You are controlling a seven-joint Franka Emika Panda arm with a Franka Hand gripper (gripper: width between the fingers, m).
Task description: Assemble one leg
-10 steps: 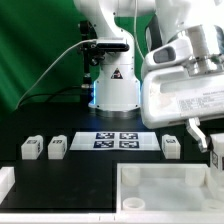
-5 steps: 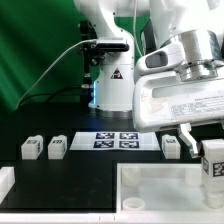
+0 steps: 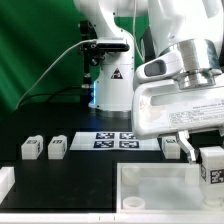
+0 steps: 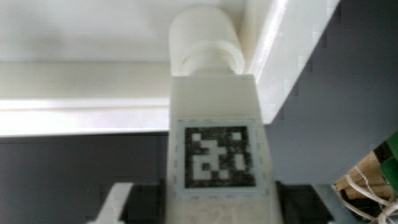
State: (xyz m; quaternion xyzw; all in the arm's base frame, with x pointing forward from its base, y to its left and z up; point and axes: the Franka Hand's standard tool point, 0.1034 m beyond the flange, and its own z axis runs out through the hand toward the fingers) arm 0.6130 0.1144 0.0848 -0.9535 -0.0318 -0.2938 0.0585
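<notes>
White leg (image 3: 212, 166): held in the pincer, hanging under its body, with a black square tag on the face that shows in the exterior view.
Pincer (image 4: 210, 209): narrowed onto the leg; in the wrist view its fingers (image 4: 121, 206) sit one on each side of the tagged end.
Long axis: in line with the fingers, running straight out from the pincer; roughly upright in the exterior view.
Pointing: the rounded, untagged end lies farthest from the pincer, and the tagged end is in the grip.
Base (image 3: 160, 182): a white walled tray below the pincer; whether the leg touches it cannot be told.
Loose legs: one (image 3: 171, 147) lies just beside the pincer on the exterior view's left, and two more (image 3: 57, 147) (image 3: 31, 148) lie well apart from it on that side, all on the black surface (image 3: 90, 165).
Marker board (image 3: 115, 141): flat on the surface, between the near loose leg and the far pair.
</notes>
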